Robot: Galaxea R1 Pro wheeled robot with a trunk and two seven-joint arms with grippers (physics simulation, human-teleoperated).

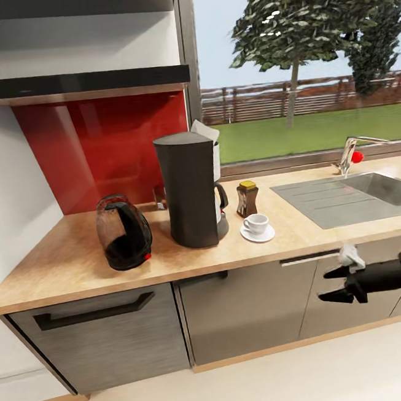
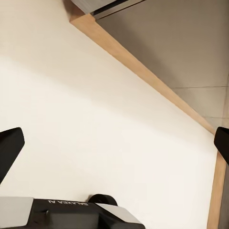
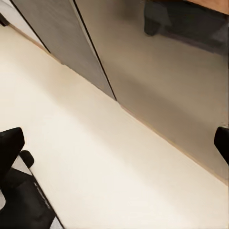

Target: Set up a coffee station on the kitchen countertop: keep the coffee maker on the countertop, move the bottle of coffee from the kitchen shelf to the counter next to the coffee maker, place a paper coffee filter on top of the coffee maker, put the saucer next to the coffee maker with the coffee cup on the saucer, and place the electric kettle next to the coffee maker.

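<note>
Station looks assembled around coffee maker (image 1: 190, 189): kettle (image 1: 123, 231) beside it, cup (image 1: 256, 223) on saucer (image 1: 258, 234). Right gripper (image 1: 333, 285) hangs low, jaws wide, empty; left gripper's (image 2: 114, 143) jaws likewise.

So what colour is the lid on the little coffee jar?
Yellow-gold, on the dark brown bottle of coffee beside the coffee maker; the head view shows it best.

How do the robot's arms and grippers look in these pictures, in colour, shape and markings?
In the head view the right gripper has two black, pointed fingers on a black, rounded forearm, with a white piece on top near the wrist. In the left wrist view the left gripper shows black tapered fingertips, and a body of black and pale grey panels bearing small, upside-down white lettering, "GALAXEA AI".
</note>
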